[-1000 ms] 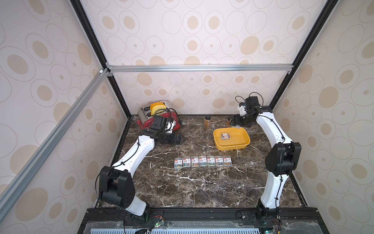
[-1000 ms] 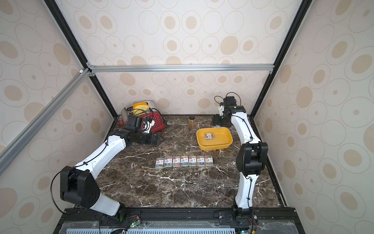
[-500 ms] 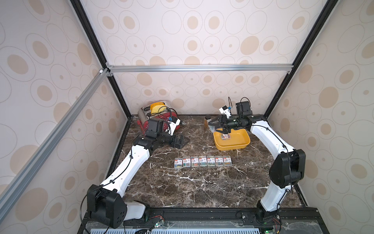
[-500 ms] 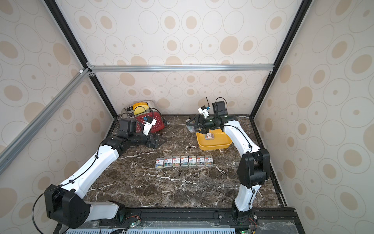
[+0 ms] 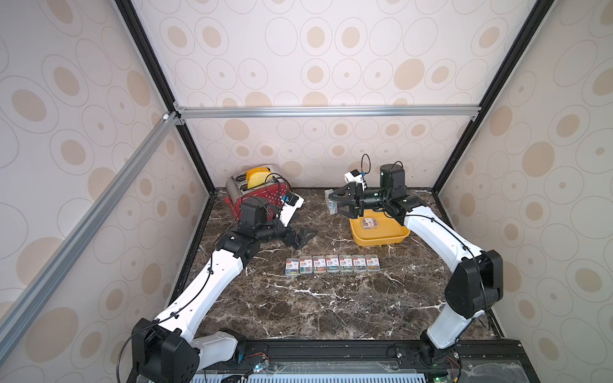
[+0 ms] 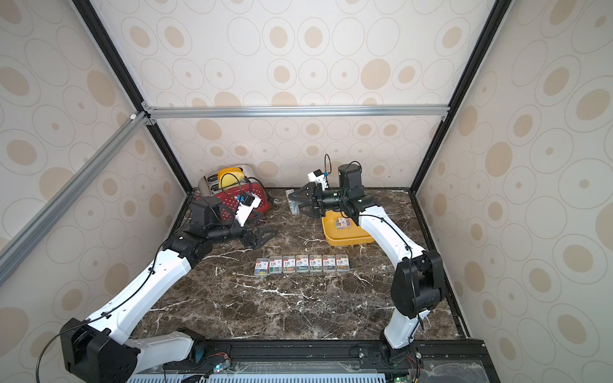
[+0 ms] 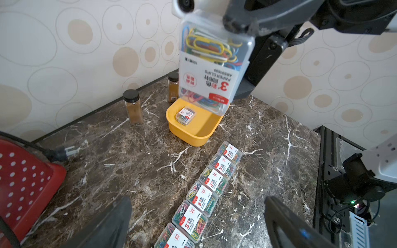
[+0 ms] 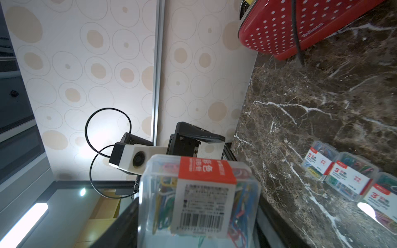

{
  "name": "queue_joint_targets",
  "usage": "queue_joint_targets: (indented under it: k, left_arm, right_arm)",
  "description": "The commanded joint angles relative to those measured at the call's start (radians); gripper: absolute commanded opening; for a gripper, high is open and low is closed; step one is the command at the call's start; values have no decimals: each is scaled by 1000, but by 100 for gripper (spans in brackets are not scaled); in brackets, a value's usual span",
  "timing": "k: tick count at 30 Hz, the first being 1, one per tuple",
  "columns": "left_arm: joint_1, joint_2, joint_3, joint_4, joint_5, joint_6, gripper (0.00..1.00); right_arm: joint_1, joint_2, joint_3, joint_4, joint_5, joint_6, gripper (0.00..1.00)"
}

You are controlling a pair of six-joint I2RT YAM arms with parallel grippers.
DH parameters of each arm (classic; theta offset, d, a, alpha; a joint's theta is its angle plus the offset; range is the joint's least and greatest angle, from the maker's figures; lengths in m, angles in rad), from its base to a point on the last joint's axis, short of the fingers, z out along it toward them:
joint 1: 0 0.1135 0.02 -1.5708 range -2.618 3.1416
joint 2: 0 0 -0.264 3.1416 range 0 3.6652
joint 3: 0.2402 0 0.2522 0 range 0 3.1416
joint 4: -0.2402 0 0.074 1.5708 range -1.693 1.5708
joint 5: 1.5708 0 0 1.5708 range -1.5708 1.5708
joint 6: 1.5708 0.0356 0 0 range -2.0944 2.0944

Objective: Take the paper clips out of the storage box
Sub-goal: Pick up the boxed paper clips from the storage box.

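Right end effector (image 5: 334, 204) is closed on one clip case (image 7: 212, 70) and holds it in the air, clear of the worktop (image 5: 331, 308); left end effector (image 5: 300, 236) stands with its jaws fully apart and has nothing between them.

Nearest to the front edge, about the middle of the worktop, lies a row of seven clip cases (image 5: 332, 264); they lie flat with the label up, packed side by side, and the row runs parallel to the front edge. Behind the left end of this row, the left end effector is high over the marble and its fingers (image 7: 285, 225) point toward the right side; they do not touch the surface. Behind the right end of the row sits the storage box (image 5: 381, 240), a shallow yellow tray in the far right part of the worktop; inside it lies a single clip case (image 5: 369, 223), flat, in the far half of the box. The lifted clip case hangs just outside the left wall of the box, toward the far edge; both top views show it between the black fingers; in the right wrist view its barcode side faces the camera, and coloured clips are visible through the clear plastic. Farther back, close to the far edge, stand two brown bottles (image 7: 133, 109) with black caps, upright and apart from each other. In the far left corner stands the red toaster (image 8: 279, 28) with white dots; a yellow piece (image 5: 257, 175) sits in its slot.
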Motion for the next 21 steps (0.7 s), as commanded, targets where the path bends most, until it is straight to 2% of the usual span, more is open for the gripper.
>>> queue_joint_targets:
  k: [1,12,21]
  left_arm:
    - [-9,-8,14,86,42,62,99]
    - [-20,4,21,199,91,49,99]
    - [-25,48,47,275,69,40,99]
  right_arm:
    - [20,-34,-20,92,-39,61,47]
    - [62,-30,-28,153,-44,104,47]
    - [79,-18,-25,215,-60,146,46]
